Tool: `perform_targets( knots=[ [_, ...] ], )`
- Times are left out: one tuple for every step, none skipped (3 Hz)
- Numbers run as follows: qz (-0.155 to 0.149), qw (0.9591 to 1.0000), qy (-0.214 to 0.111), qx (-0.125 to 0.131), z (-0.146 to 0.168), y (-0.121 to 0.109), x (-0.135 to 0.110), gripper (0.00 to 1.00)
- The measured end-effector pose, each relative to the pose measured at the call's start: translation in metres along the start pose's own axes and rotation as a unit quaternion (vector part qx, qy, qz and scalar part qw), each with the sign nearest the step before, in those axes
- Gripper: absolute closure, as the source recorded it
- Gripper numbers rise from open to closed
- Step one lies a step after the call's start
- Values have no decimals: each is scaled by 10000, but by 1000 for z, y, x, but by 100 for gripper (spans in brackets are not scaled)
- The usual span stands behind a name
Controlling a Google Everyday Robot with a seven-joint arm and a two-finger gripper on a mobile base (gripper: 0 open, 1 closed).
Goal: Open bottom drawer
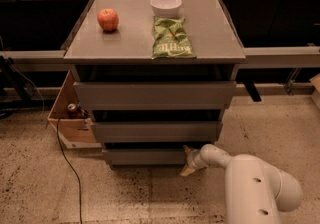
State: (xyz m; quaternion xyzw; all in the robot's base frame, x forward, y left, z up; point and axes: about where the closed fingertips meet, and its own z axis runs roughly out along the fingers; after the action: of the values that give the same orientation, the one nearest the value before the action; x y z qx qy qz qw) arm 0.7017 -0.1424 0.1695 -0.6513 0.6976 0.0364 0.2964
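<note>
The bottom drawer (145, 156) is the lowest of three plain grey fronts in the table (220, 38), just above the speckled floor (150, 193) and directly beneath the middle drawer (155, 131) and the top drawer (155, 95). The claw (187, 160) sits low at the right end of the bottom drawer's front, touching or all but touching that edge. It is still spread, not pinched on the edge. The white arm (250, 188) reaches to it from the lower right.

On the table, a red apple (108, 19) lies at the left, well apart from a white bowl (165, 5) near the back. A green snack bag (171, 38) lies flat just in front of the bowl. A cardboard box (67, 118) stands on the floor against the table's left side, and a dark cable (67, 163) trails across the floor in front of it.
</note>
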Motion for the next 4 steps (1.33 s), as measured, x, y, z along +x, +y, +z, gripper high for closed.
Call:
perform_targets(
  knots=[
    [93, 9999, -24, -41, -4, 16, 4, 54],
    [93, 9999, -24, -41, -11, 13, 1, 39],
    [93, 9999, -24, -41, -16, 11, -2, 17],
    [113, 9992, -107, -374, -10, 49, -9, 0]
  ],
)
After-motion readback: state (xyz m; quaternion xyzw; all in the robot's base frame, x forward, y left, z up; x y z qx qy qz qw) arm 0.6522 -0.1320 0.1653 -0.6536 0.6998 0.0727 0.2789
